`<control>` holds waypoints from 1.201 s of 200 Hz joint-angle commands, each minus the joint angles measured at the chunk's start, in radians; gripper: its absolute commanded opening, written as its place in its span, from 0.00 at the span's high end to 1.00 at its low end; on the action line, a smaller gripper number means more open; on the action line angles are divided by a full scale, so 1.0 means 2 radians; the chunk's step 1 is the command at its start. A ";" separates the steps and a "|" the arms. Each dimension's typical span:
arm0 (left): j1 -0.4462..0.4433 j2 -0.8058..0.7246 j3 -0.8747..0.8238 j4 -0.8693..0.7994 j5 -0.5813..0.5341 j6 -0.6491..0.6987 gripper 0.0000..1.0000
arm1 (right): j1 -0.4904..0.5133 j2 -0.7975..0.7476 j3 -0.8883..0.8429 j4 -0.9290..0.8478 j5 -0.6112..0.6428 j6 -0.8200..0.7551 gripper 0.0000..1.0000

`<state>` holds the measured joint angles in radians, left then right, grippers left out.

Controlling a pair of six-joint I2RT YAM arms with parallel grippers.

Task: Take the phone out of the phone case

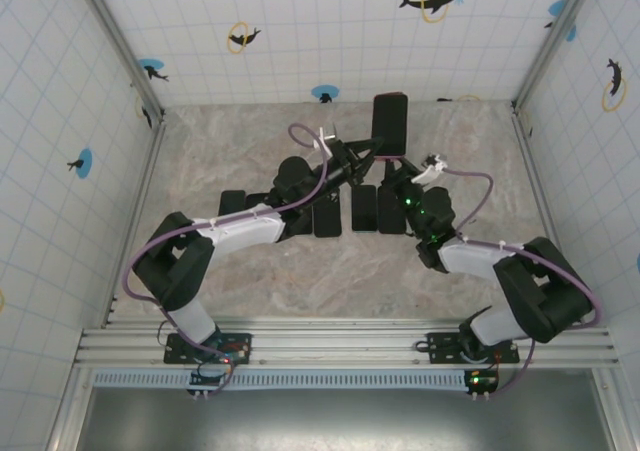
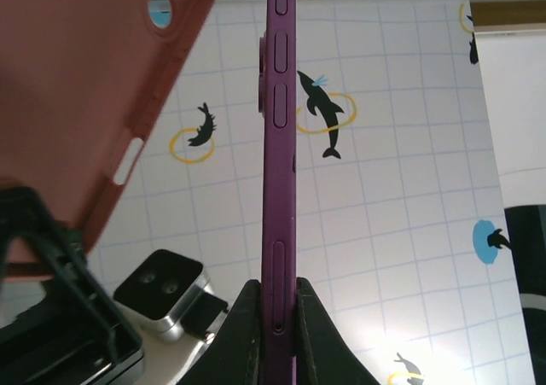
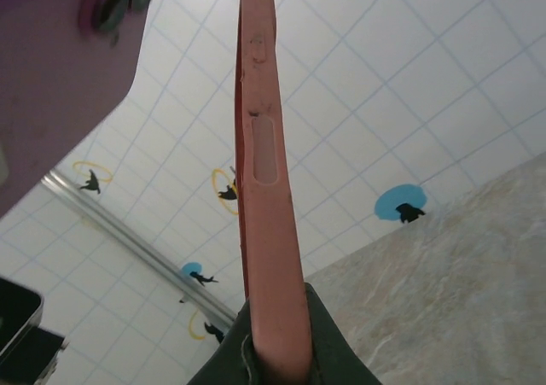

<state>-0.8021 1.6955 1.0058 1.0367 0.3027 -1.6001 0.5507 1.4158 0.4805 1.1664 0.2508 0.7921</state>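
The phone (image 2: 279, 146) is standing edge-on between the fingers of the left gripper (image 2: 279, 293), which is clamping it tight. It is rising straight out from the fingertips, showing only its purple side rail and side buttons (image 2: 280, 103). Its lower end is hidden between the fingers, its top is running off the frame, and neither its screen nor its back is facing that wrist camera.

Left of those fingers, with a strip of wall between them, the empty phone case (image 2: 85, 86) is hanging. It is salmon-red and showing its hollow side, a camera opening and a side slot. Most of it is cut off by the top and left edges.

The right gripper (image 3: 277, 321) is pinching the case's lower end, jaws closed on it, and the case is rising edge-on from its fingertips. Up and to the left of those fingers, a blurred purple corner of the phone is showing, its lenses out of focus.

From above, both grippers are meeting over the middle of the table (image 1: 250, 271). What they are holding is hard to make out against the dark arms. Several dark slabs (image 1: 326, 219) are lying flat below them, some partly covered.
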 commanded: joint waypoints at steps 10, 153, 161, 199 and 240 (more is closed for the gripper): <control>0.006 -0.022 -0.032 0.018 0.003 0.014 1.00 | -0.045 -0.053 -0.016 -0.082 -0.031 -0.010 1.00; -0.050 0.165 0.082 -0.054 -0.048 0.039 1.00 | -0.320 -0.196 -0.001 -0.394 -0.223 -0.102 1.00; -0.055 0.174 0.084 -0.053 -0.058 0.033 1.00 | -0.329 -0.198 -0.004 -0.397 -0.225 -0.102 1.00; -0.074 0.211 0.118 -0.075 -0.091 0.029 1.00 | -0.355 -0.202 -0.017 -0.403 -0.235 -0.098 1.00; -0.096 0.250 0.151 -0.091 -0.115 0.007 0.99 | -0.371 -0.206 -0.023 -0.409 -0.241 -0.099 1.00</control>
<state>-0.9680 2.1643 1.2392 0.8307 0.1291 -1.5524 -0.1757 1.0271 0.4557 0.3519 -0.2104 0.6025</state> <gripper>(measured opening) 0.116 0.111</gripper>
